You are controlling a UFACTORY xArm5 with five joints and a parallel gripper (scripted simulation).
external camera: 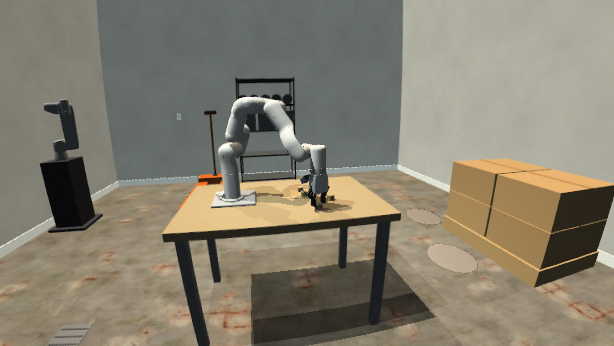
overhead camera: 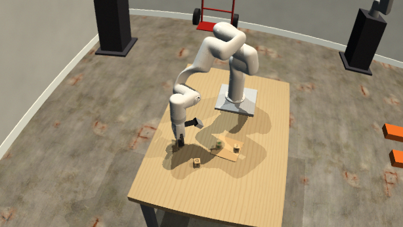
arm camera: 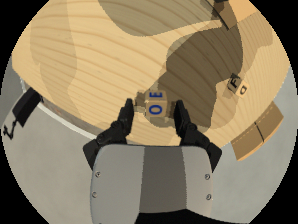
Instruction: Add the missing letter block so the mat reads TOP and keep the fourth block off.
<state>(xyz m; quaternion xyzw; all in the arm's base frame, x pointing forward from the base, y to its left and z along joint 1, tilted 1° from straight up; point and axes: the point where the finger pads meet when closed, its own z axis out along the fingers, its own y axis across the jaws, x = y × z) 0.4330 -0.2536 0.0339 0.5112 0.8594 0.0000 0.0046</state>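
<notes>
Grey walls, a stained floor and a stack of cardboard boxes surround the wooden table (overhead camera: 230, 197) that carries the arm and the blocks. Near the table's middle lies the tan mat (overhead camera: 230, 153), flat, with two blocks on it: a green-marked block (overhead camera: 218, 144) at its left end and another block (overhead camera: 236, 148) toward its right end. Their letters are too small to read. They sit apart, which looks like a gap kept for the missing middle letter.

That letter is O, and the wrist view shows a block with a blue O on top, the O block (arm camera: 156, 104), lying on bare table well left of the mat. The pincer (arm camera: 154, 121) hangs straight down over it, fingers spread partly open, one on each side of the block and not pressing it; it grips nothing. The straddling pose makes sense as a setup for closing on two opposite faces, so the lettered face stays upward through the carry.

A fourth block (overhead camera: 196, 162) rests off the mat, nearer the table's front edge, where it should remain. Its letter I cannot tell.

By my judgement the next step is to close on the O block, lift it, and set it between the two on the mat.
</notes>
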